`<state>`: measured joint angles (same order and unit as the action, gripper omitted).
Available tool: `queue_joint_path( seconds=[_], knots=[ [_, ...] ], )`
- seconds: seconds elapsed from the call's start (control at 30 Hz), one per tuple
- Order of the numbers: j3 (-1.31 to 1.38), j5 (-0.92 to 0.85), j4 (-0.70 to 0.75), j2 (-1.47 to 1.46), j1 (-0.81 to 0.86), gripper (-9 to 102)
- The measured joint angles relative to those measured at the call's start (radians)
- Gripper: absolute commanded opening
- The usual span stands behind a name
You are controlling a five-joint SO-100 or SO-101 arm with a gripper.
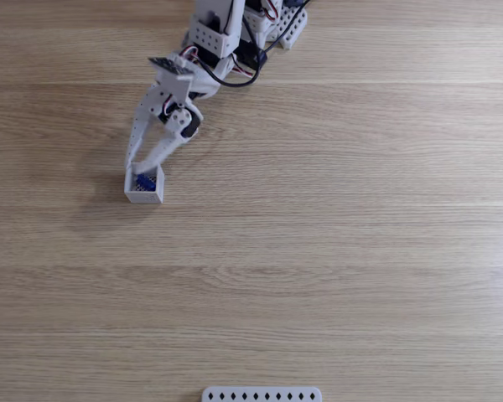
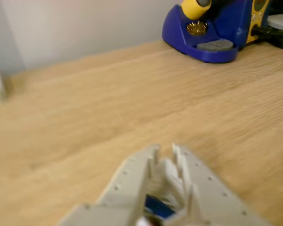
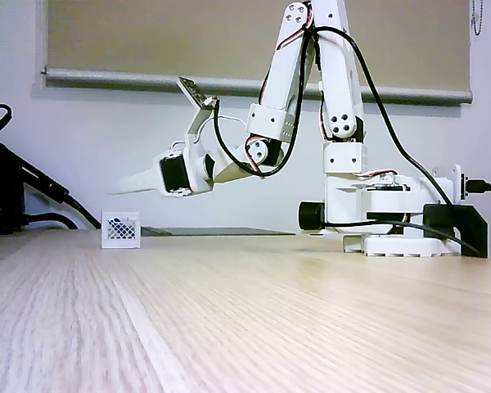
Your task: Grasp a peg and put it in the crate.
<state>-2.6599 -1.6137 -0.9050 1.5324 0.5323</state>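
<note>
The small white crate (image 1: 142,198) stands on the wooden table, left of the arm in a fixed view. The blue peg (image 1: 145,181) lies inside it, and its blue shows through the lattice wall of the crate (image 3: 114,241) from the side. My gripper (image 1: 136,170) hangs just above the crate's rim, apart from it in the side view (image 3: 113,191). In the wrist view the fingertips (image 2: 153,151) stand a narrow gap apart around my gripper (image 2: 164,149), with nothing held. The peg (image 2: 158,207) shows blurred below, between the fingers.
A long white strip with diamond holes (image 1: 261,394) lies at the table's near edge. A blue and yellow soldering station (image 2: 217,33) stands far ahead on the table. Black cables (image 3: 20,192) sit left of the crate. The arm's base (image 3: 393,233) is at the right.
</note>
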Motion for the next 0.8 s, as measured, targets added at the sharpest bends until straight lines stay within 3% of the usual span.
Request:
queue_joint_path(
  seconds=[0.23, 0.67, 0.8],
  knots=[
    [-0.002, 0.423, 0.357, 0.328, -0.124, -1],
    [-0.003, 1.482, 1.396, 1.127, -0.449, -1],
    [-0.005, 1.692, 1.643, 1.365, -0.52, -1]
  ],
)
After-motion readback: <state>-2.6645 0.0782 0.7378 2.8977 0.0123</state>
